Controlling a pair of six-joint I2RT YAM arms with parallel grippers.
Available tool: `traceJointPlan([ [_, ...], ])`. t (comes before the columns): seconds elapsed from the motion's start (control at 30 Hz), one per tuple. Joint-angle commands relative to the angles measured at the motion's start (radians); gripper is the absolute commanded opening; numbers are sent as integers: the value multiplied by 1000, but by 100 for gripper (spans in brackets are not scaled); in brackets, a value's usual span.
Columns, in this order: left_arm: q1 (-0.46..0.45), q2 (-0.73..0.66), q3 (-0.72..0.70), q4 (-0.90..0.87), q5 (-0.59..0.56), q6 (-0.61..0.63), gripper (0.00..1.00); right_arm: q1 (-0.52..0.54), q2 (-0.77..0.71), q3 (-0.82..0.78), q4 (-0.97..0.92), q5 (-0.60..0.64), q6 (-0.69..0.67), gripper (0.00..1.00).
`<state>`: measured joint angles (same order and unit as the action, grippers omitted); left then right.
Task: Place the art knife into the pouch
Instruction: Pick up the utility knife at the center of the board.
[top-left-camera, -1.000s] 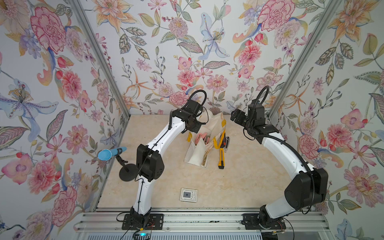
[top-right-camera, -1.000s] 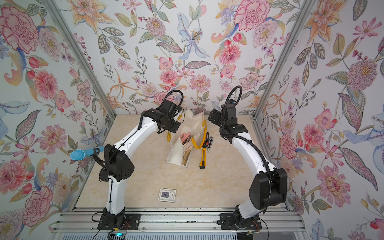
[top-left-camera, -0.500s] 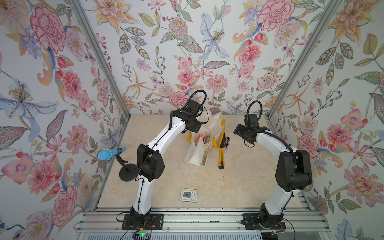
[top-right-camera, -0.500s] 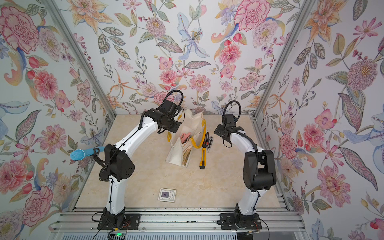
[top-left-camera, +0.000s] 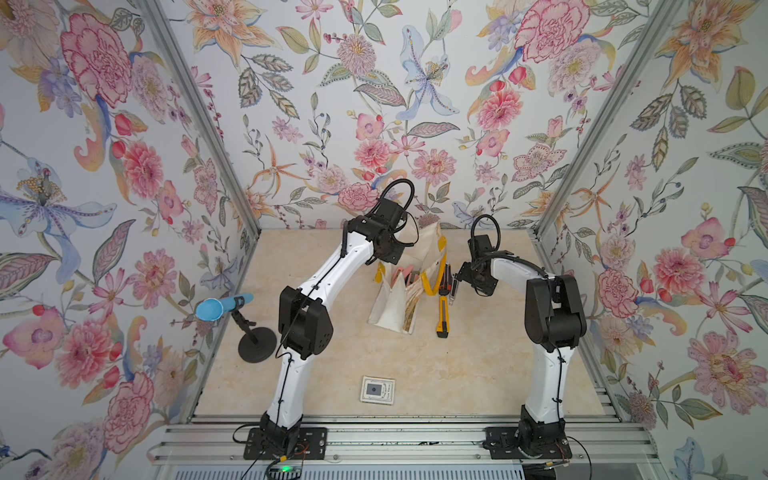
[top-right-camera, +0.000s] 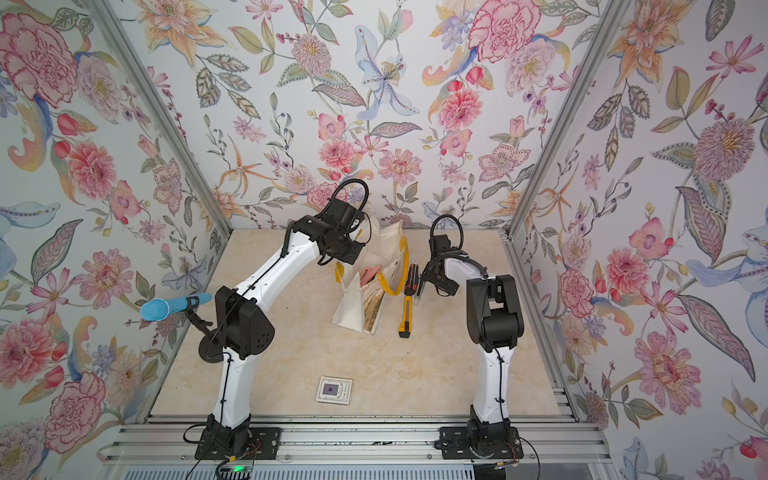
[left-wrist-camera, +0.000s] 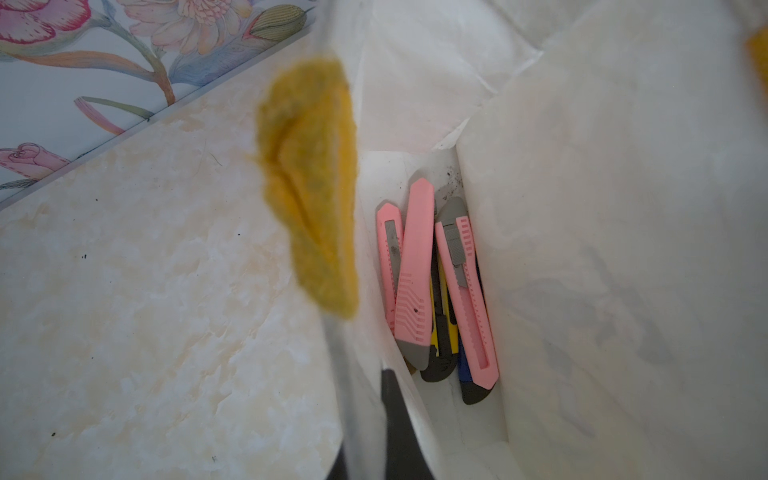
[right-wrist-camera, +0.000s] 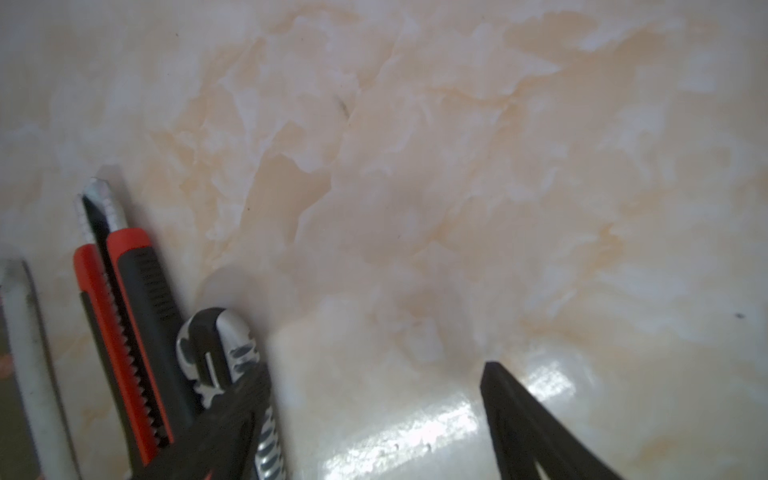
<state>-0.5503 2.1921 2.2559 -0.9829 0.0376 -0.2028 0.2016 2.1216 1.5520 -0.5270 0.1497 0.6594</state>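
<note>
1. Pouch: stands on the bench at the centre of both top views, mouth up and open. One yellow handle hangs on its right side in the picture.

2. Left jaws: closed on the pouch rim at the pouch's upper left edge in both top views. In the left wrist view one finger lies inside the pouch, with the blurred fabric wall pressed against it.

3. Pouch contents: three pink knives lie at the bottom, seen in the left wrist view. Yellow, black and blue knives lie partly hidden beneath them.

4. Knives outside the pouch, all flat on the bench just right of it in both top views:
 - yellow knife, nearest the lower edge of the frame;
 - red knife, above the yellow one, red and black;
 - silver knife, alongside the red knife, on the side of the right arm.

5. Right jaws: wide apart, low over the bench. One finger overlaps the silver knife; contact cannot be confirmed. The other finger is over bare bench. Nothing is held.

6. Other items: a blue microphone on a stand at the left; a card at lower centre.
</note>
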Motion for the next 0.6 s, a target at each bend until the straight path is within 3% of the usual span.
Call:
traceJointPlan([
  [0.0, -2, 20, 34, -12, -30, -22, 0, 15, 45, 54, -48, 10, -4, 82],
  [0.57, -2, 42, 51, -20, -26, -38, 0, 53, 55, 143, -55, 34, -14, 83],
])
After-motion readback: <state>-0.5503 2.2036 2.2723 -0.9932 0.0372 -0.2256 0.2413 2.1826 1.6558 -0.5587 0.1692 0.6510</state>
